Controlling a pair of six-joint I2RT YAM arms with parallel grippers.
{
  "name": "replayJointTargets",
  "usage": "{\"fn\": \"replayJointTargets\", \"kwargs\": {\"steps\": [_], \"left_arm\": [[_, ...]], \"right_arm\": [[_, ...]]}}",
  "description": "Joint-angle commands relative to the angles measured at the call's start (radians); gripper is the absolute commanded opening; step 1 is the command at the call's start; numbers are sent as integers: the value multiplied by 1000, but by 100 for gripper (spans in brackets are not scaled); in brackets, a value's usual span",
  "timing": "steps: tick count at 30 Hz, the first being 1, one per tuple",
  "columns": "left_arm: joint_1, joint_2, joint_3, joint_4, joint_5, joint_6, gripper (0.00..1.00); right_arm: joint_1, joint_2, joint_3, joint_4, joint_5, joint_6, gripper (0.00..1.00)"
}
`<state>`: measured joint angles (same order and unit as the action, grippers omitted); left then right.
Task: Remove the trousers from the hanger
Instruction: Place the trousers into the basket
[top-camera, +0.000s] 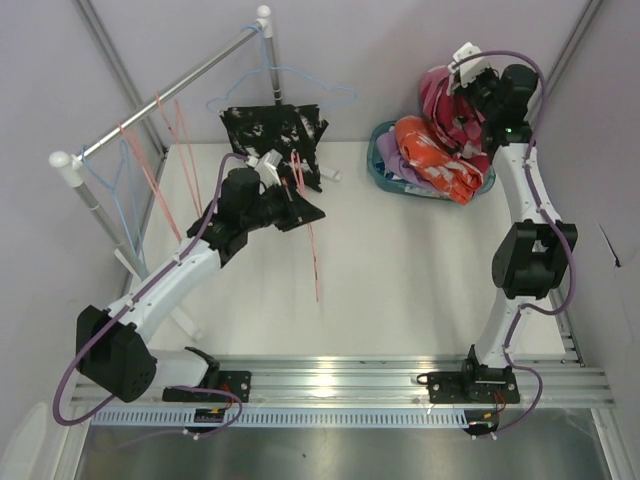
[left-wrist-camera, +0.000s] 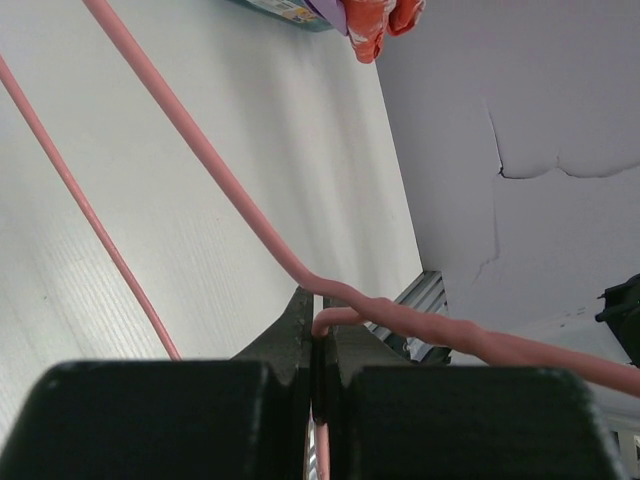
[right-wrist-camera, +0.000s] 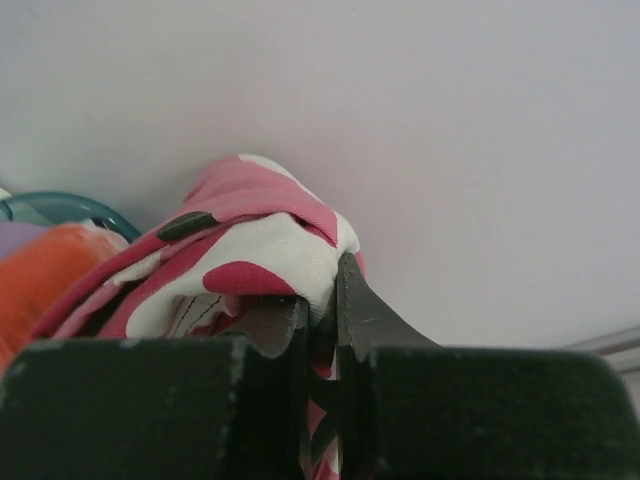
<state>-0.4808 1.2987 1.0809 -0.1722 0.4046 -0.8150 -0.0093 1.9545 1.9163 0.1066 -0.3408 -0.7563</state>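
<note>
Presently: left gripper (left-wrist-camera: 318, 322) clenched on pink hanger (left-wrist-camera: 250, 215); right gripper (right-wrist-camera: 322, 298) grasping pink trousers (right-wrist-camera: 260, 215) over basket (top-camera: 385, 178) (1 o'clock). Next, likely: drop pair, free black trousers (top-camera: 268, 130) at 11 o'clock.

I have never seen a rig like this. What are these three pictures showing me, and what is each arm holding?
Two robot arms, the left arm and the right arm, are bolted to the near edge of a white table. One picture looks down from above and behind them. The other two come from a camera on each wrist, looking along its fingers.

The left end effector is shut on a thin pink hanger. The right end effector is shut on the pink-and-white patterned trousers, above a teal basket that holds the orange trousers and other cloth. The black speckled trousers hang below the metal rail.
</note>
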Motion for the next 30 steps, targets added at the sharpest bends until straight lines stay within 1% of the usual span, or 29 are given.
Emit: {"fn": "replayJointTargets", "kwargs": {"steps": [1, 2, 4, 9, 11, 12, 13, 14, 16, 18, 19, 21, 22, 25, 26, 28, 29, 30], "left_arm": [[5, -45, -3, 77, 23, -18, 1], [7, -45, -4, 76, 22, -18, 0], [7, -42, 1, 74, 17, -19, 1], [7, -38, 20, 57, 11, -19, 1], [7, -41, 31, 50, 7, -15, 0], [5, -42, 28, 46, 5, -15, 1], [7, -44, 28, 45, 5, -10, 1], [7, -44, 31, 43, 3, -9, 1], [7, -50, 37, 34, 8, -3, 1], [7, -56, 37, 25, 8, 4, 1], [7, -59, 40, 20, 7, 10, 1], [5, -70, 37, 11, 2, 16, 1], [7, -76, 39, 8, -1, 20, 1], [7, -84, 37, 7, -3, 28, 1], [5, -87, 36, 7, -3, 31, 1], [5, -87, 40, 7, -6, 45, 1], [5, -85, 40, 5, -9, 50, 1], [5, -82, 50, -3, -13, 60, 1]], "right_arm": [[-35, -43, 104, -96, -145, -69, 0], [-38, -40, 99, -140, -162, -77, 0], [-37, -31, 84, -157, -193, -77, 0], [-17, -40, -26, -130, -210, -14, 0], [-5, -67, -66, -117, -224, 15, 4], [-3, -81, -115, -81, -228, 44, 6], [0, -97, -138, -76, -233, 52, 17], [6, -130, -158, -84, -231, 60, 31], [6, -161, -180, -123, -230, 80, 57], [6, -215, -178, -192, -245, 124, 70], [6, -232, -166, -244, -250, 167, 80], [5, -285, -140, -306, -260, 210, 85], [6, -299, -105, -362, -260, 279, 87], [5, -344, -54, -424, -300, 385, 88], [2, -353, -50, -391, -313, 484, 89], [-4, -352, -43, -325, -310, 593, 91], [-4, -336, -24, -303, -281, 671, 91], [-3, -289, 42, -304, -238, 707, 91]]}}
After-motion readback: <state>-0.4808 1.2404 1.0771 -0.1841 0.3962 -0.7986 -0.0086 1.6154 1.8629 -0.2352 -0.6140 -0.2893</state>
